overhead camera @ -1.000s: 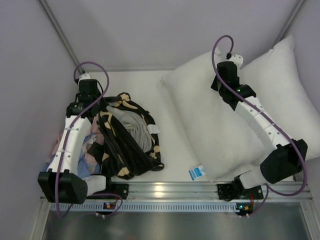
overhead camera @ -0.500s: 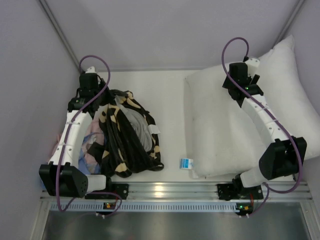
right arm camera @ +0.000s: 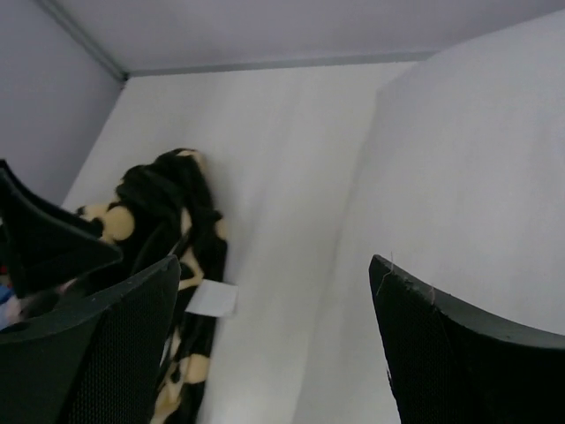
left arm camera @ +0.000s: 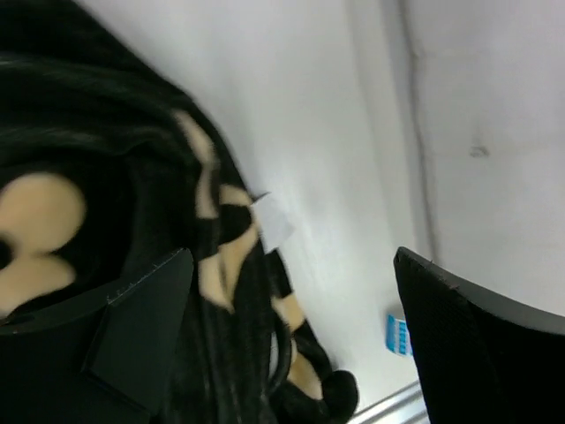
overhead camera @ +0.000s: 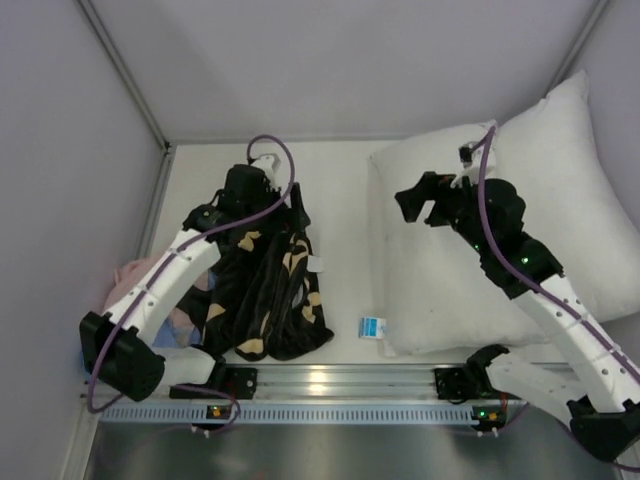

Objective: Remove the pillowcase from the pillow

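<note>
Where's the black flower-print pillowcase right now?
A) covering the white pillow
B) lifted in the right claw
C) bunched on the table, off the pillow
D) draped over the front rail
C: the black plush pillowcase with tan flowers lies crumpled on the white table, with bare table between it and the large white stuffed pillow.

Soft, even overhead light; close-up wrist views blurry.

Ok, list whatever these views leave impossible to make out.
- Label tag print: too small in the top view, blurred in the left wrist view.
- Pink cloth: mostly under the left arm and pillowcase, top view.
- Rear pillow: lower part behind the front pillow and right arm, top view.
</note>
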Available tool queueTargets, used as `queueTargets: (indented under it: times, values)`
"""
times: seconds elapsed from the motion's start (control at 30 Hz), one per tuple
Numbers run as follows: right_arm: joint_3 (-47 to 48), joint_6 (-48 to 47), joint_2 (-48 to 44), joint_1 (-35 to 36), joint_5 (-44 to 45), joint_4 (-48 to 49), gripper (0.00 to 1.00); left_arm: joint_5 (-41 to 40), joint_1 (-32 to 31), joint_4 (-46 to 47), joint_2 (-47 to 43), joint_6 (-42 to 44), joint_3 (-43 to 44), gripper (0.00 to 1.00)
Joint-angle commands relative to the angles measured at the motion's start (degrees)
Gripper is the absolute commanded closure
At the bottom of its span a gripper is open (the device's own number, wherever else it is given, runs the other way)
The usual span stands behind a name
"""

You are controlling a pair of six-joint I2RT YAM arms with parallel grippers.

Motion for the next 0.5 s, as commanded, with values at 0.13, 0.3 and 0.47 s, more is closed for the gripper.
queueTargets:
  times: [0.13, 0.3, 0.47]
  values:
    - [-12.19, 5.57, 8.94, 16.48, -21.53, 13.60, 0.25, -40.91, 1.08, -8.66, -23.51, -8.59, -4.17, 0.01]
    - [-9.81, 8.89, 20.75, 30.83, -20.37, 19.12, 1.00, -38.64, 1.00, -10.50, -33.36, -10.17, -4.98, 0.25]
    - [-8.00, 18.98, 36.95, 35.13, -33.78, 41.40, 1.00, -32.84, 1.08, -10.24, -47.13, -14.20, -10.40, 0.30]
